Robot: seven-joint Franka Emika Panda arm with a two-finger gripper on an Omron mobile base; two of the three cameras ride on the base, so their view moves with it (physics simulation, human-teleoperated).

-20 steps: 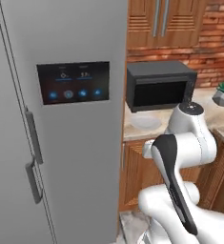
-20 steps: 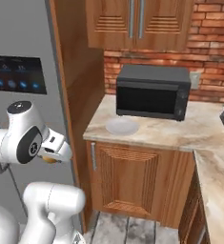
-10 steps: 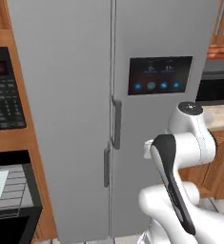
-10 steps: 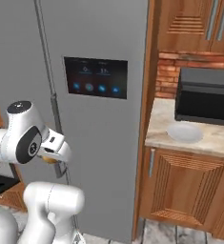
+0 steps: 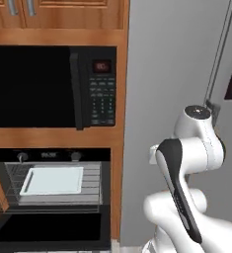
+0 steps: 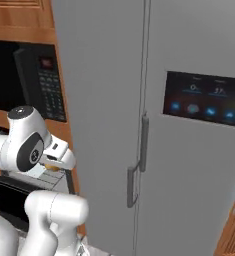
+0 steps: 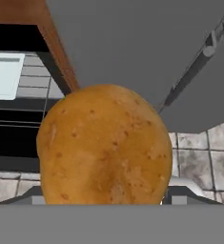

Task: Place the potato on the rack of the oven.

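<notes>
The golden-brown potato sits large in the hand view, and my gripper is shut on it; its fingers are hidden behind it. A sliver of the potato peeks out under the hand in the right base view. The oven stands at lower left with its door folded down. Its wire rack carries a pale flat tray on its left part. In the hand view the rack and tray lie up and to the left of the potato, well apart from it.
A black microwave with keypad sits above the oven in the wood frame. A wooden post separates the oven from the grey fridge, whose handle juts out. Tiled floor lies below.
The whole picture has slid: the base has driven left, past the counter and the fridge, until the oven and microwave came into view. The arm keeps its pose with the potato.
</notes>
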